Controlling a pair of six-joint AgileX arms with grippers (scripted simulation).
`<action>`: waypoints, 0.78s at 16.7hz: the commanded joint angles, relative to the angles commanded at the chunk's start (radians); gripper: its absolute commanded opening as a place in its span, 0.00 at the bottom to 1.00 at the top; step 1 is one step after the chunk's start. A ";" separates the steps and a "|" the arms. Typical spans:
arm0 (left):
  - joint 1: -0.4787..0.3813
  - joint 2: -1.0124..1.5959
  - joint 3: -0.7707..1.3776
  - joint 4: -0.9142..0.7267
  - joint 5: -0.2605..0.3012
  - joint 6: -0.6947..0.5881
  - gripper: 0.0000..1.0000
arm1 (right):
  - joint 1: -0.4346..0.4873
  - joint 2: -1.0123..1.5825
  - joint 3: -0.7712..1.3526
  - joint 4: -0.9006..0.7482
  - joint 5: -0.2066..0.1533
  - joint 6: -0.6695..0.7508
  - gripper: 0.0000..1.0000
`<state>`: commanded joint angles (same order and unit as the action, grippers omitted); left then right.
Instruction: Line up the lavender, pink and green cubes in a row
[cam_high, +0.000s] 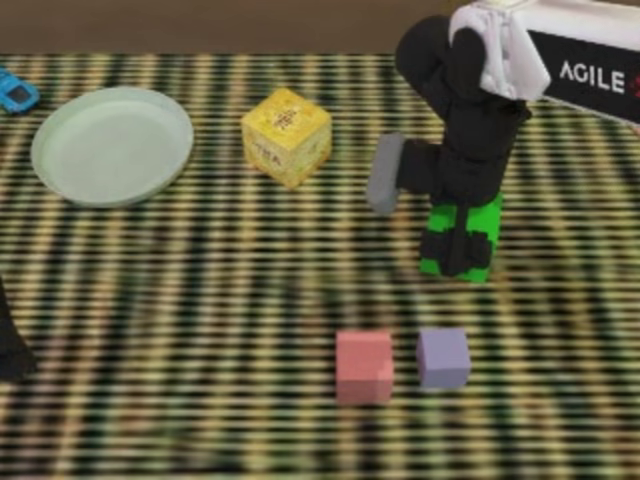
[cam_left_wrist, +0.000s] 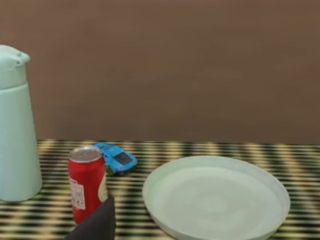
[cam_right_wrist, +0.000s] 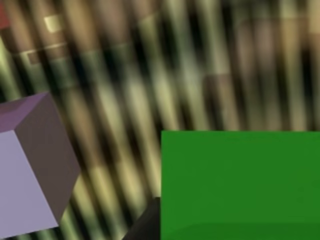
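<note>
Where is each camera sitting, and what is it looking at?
Top view: above the table, looking down; shows the right gripper over the green cube, beside pink cube and lavender cube.
Left wrist view: low on the parked left arm, facing plate, red can, toy car, jug.
Right wrist view: close above the green cube and lavender cube.
Shared: both cubes; plate.

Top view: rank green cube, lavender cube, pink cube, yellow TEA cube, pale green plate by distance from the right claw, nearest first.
1. Bright green matte cube: under the right claw.
2. Small pale lavender cube: just below it in the view.
3. Salmon pink cube: left of the lavender.
4. Yellow TEA-printed cube: upper left.
5. Round pale green plate: far left.
</note>
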<state>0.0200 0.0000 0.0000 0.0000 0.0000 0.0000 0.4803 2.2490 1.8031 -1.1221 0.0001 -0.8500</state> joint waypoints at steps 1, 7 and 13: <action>0.000 0.000 0.000 0.000 0.000 0.000 1.00 | 0.001 -0.003 0.003 -0.005 0.000 -0.001 0.00; 0.000 0.000 0.000 0.000 0.000 0.000 1.00 | 0.023 0.022 0.038 -0.022 0.000 0.015 0.00; 0.000 0.000 0.000 0.000 0.000 0.000 1.00 | 0.228 0.175 0.345 -0.175 0.001 0.116 0.00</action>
<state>0.0200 0.0000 0.0000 0.0000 0.0000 0.0000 0.7082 2.4244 2.1479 -1.2974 0.0014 -0.7341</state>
